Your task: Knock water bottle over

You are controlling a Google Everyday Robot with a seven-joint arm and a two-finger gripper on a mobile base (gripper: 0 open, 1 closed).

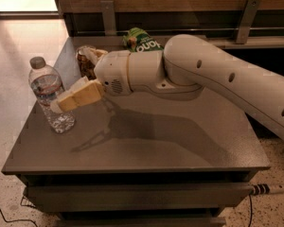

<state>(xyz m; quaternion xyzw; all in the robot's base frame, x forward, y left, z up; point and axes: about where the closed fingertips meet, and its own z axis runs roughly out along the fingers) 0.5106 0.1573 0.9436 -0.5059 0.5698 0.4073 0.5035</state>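
The water bottle [49, 94] stands upright near the left edge of the grey table [170, 145]. It is clear ribbed plastic with a grey-white cap and a white label with red and blue bands. My gripper [59, 105] reaches in from the right on the white arm [203, 77]. Its tan fingers [80, 94] are open with nothing between them, and their tips touch the right side of the bottle at about label height.
A brown-gold drink can [86, 63] stands behind my wrist, mostly hidden by it. A green snack bag [143, 40] lies at the table's back edge below a wooden wall. Bare floor lies to the left of the table. A cable [270, 189] runs at the lower right.
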